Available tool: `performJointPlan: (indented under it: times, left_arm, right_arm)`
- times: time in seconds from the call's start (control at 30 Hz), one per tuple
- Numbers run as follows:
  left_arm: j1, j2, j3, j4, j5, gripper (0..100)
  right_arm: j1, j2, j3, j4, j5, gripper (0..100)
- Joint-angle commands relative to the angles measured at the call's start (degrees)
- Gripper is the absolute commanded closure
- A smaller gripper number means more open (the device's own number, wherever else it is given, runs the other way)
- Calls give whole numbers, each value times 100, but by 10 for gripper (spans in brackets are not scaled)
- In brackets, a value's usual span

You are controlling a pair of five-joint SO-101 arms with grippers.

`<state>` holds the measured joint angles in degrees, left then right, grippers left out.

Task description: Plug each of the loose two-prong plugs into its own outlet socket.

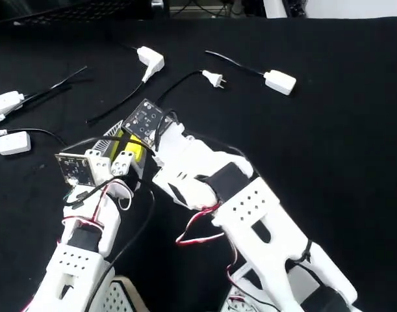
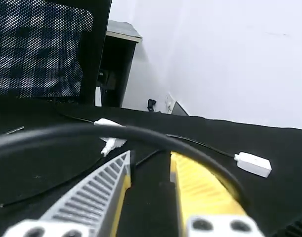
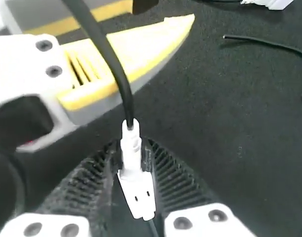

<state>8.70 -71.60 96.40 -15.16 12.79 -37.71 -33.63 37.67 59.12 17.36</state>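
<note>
the right gripper (image 3: 133, 148) is clamped on a white plug (image 3: 136, 192). the plug's black cable (image 3: 116, 74) runs out from between the fingers and past the left gripper's yellow finger (image 3: 141, 44), which sits just beside it. the left gripper (image 2: 150, 158) stands apart, with nothing between its grey and yellow fingers (a black cable arcs across in front of them, touching or not i cannot tell). a loose plug (image 1: 216, 79) lies on the black cloth (image 1: 328, 162). in the high view, one socket (image 1: 280, 82) is near the loose plug on its right and a second socket (image 1: 151, 60) is near on its left. a third socket (image 1: 6, 102) and a fourth socket (image 1: 13, 143) lie well off to its left. both grippers meet below and left of it, well apart from it.
</note>
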Motion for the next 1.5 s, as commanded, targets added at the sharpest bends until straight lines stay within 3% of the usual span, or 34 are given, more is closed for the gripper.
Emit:
performJointPlan:
  times: [0.0,0.33,0.6,1.0,1.37,1.47]
  left_arm:
    - [312,-88,127,62,-62,855]
    - [224,-88,127,79,-62,855]
    - [-884,-88,127,352,-26,855]
    - [-1297,-62,127,352,-26,855]
    - [-1297,-44,127,352,-26,855]
    - [-1297,-44,119,352,-26,855]
  right_arm:
    - [-105,198,189,-484,35,986]
    - [-123,664,163,-633,-9,986]
    - [325,629,75,-633,-62,986]
    - [721,629,40,-475,-2523,986]
    - [870,145,242,-88,-2769,985]
    - [870,-470,690,-88,-3499,985]
